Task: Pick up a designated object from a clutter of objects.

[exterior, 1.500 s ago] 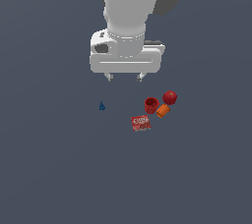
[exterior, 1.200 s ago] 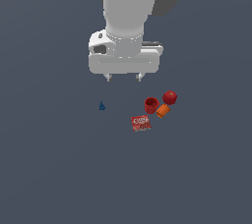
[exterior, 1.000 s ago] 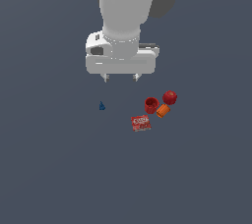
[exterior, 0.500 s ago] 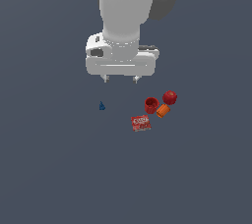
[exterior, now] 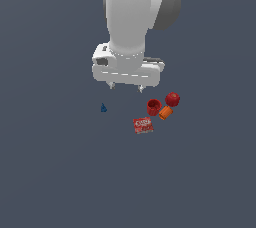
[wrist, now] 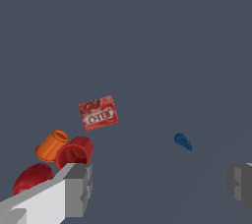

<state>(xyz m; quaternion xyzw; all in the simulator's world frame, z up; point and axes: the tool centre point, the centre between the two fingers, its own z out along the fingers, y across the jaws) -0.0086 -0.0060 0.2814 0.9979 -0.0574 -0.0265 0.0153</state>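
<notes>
The designated object is a small flat red box (exterior: 143,125) with white lettering; it lies flat on the grey floor and also shows in the wrist view (wrist: 98,113). It belongs to the clutter of objects: a red cup (exterior: 153,106), a red ball (exterior: 173,99), an orange cylinder (exterior: 165,113) and a tiny blue cone (exterior: 103,107). My gripper (exterior: 125,88) hangs open above the floor, behind the box and apart from it, with nothing between its fingers (wrist: 78,188).
In the wrist view the red cup (wrist: 75,153), orange cylinder (wrist: 51,145) and red ball (wrist: 32,179) crowd close to one finger, while the blue cone (wrist: 182,141) lies alone on the other side. Plain grey floor surrounds everything.
The gripper has drifted slightly lower in the exterior view. It stays open, and the objects have not moved.
</notes>
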